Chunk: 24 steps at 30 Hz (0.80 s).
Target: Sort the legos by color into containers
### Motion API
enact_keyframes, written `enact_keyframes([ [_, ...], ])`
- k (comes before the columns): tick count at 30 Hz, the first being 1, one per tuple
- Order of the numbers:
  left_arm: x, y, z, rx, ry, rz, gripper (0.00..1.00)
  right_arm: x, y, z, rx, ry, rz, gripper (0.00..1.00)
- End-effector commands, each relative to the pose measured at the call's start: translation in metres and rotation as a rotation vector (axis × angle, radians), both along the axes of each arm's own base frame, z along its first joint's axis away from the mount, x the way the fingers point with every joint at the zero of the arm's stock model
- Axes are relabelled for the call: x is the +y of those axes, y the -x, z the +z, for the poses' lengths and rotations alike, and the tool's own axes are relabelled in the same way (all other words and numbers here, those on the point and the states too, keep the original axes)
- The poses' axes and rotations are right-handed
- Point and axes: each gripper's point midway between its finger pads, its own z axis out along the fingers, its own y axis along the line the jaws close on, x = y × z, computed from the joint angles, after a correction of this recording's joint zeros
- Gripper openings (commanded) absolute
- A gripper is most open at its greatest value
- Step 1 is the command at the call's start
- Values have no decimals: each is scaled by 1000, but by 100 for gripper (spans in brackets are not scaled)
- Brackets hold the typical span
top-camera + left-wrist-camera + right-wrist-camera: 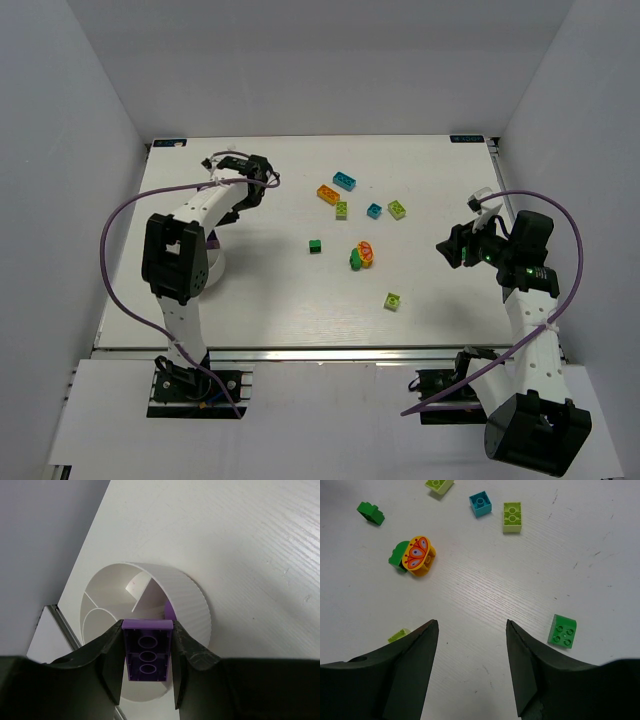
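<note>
Left wrist view: the left pincer (148, 630) grips a small purple plastic lego brick (148, 652), long axis running along its fingers (107, 655), directly above the near edge of the round white divided plastic bowl (187, 605); the right pincer (472, 630) gapes open, well apart.

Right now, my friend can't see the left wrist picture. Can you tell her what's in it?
The left gripper pinches a purple brick between its two dark fingers, right over a round white bowl split into wedge-shaped parts. Another purple piece peeks out inside the bowl, which sits on a white table.
</note>
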Motion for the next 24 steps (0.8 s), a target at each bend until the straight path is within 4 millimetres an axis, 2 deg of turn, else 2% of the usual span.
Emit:
enact_keyframes([
  [1, 3, -9, 13, -66, -14, 23, 30, 1, -2, 12, -43, 4, 15, 62],
  [3, 3, -8, 12, -61, -21, 27, 41, 0, -2, 12, -44, 4, 15, 62],
  [6, 8, -7, 11, -60, -27, 40, 48, 1, -1, 12, -42, 3, 16, 62],
  [9, 8, -7, 12, -61, -26, 40, 49, 1, -1, 12, -40, 1, 17, 62],
  [11, 8, -7, 13, -67, -27, 43, 53, 1, -1, 12, -41, 1, 17, 62],
  [12, 8, -7, 14, -69, -30, 44, 59, 0, -1, 12, -42, 2, 17, 62],
  [13, 8, -7, 15, -68, -29, 43, 61, 0, -1, 12, -41, 0, 18, 62],
  [17, 8, -8, 17, -72, -27, 43, 68, 0, -1, 12, -41, -1, 19, 62],
  [20, 7, -10, 24, -82, -18, 43, 68, 0, -1, 13, -42, -2, 20, 62],
  [24, -9, -22, 48, -113, 30, -37, 67, 8, 5, 11, -50, -3, 84, 66],
])
